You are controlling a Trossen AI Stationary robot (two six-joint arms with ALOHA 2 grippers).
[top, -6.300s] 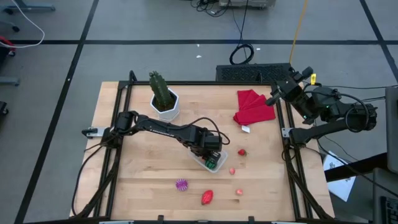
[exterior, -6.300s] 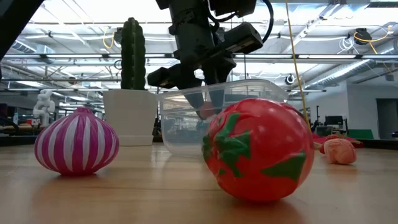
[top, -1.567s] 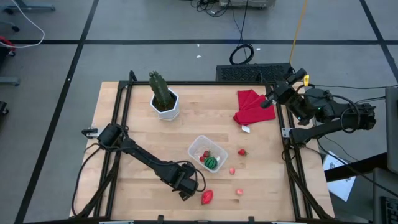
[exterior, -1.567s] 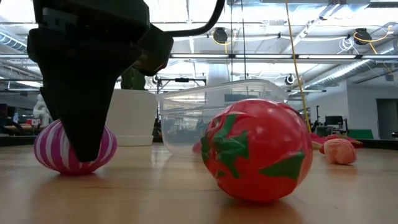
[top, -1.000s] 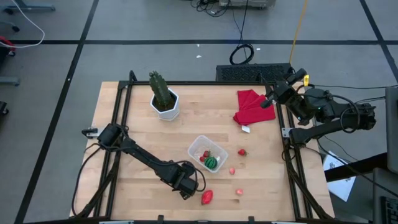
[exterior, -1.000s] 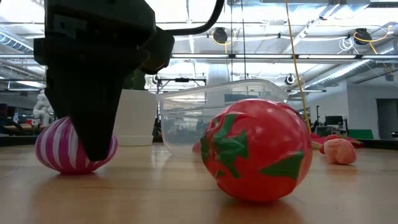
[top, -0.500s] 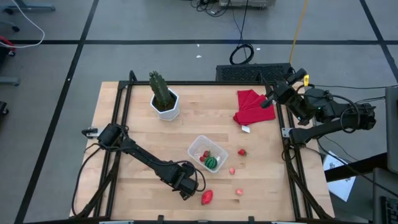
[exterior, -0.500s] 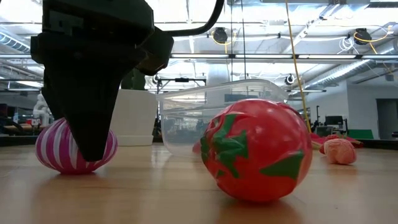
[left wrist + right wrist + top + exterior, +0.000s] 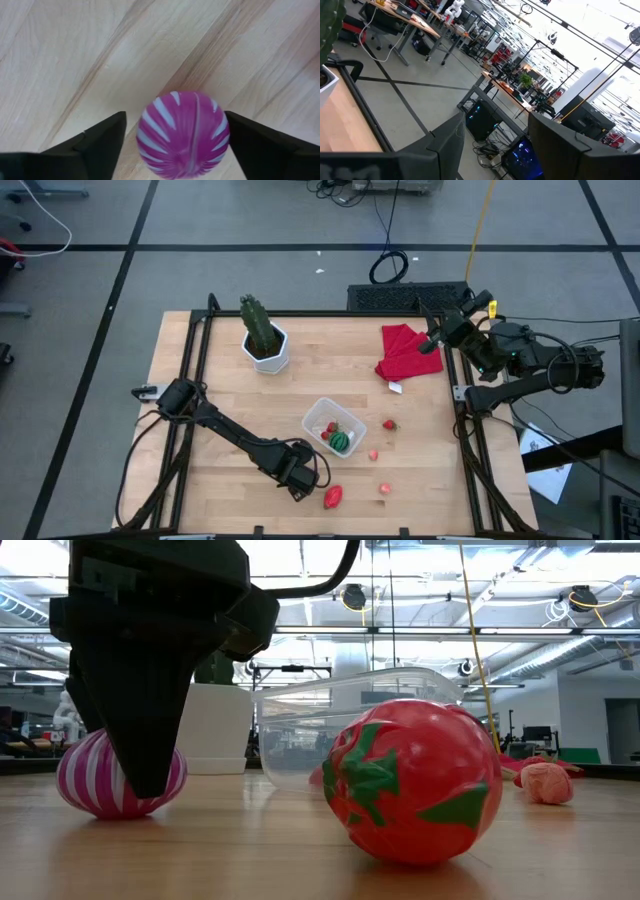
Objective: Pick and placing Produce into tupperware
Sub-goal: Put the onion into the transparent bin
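Note:
The purple white-striped piece (image 9: 182, 135) rests on the wood near the table's front edge. My left gripper (image 9: 175, 132) points straight down over it, open, with one dark finger close on each side; in the high view that gripper (image 9: 295, 478) hides the piece. The clear tupperware (image 9: 331, 427) stands mid-table with the green striped melon (image 9: 342, 441) and red berries inside. A large red piece with green leaves (image 9: 333, 497) and three small berries (image 9: 384, 489) lie on the table. My right gripper (image 9: 495, 150) waits open, raised at the far right.
A cactus in a white pot (image 9: 260, 330) stands at the far left and a red cloth (image 9: 405, 352) lies at the far right. The large red piece (image 9: 415, 780) sits just right of my left gripper. Bare wood lies left of the purple piece (image 9: 90, 780).

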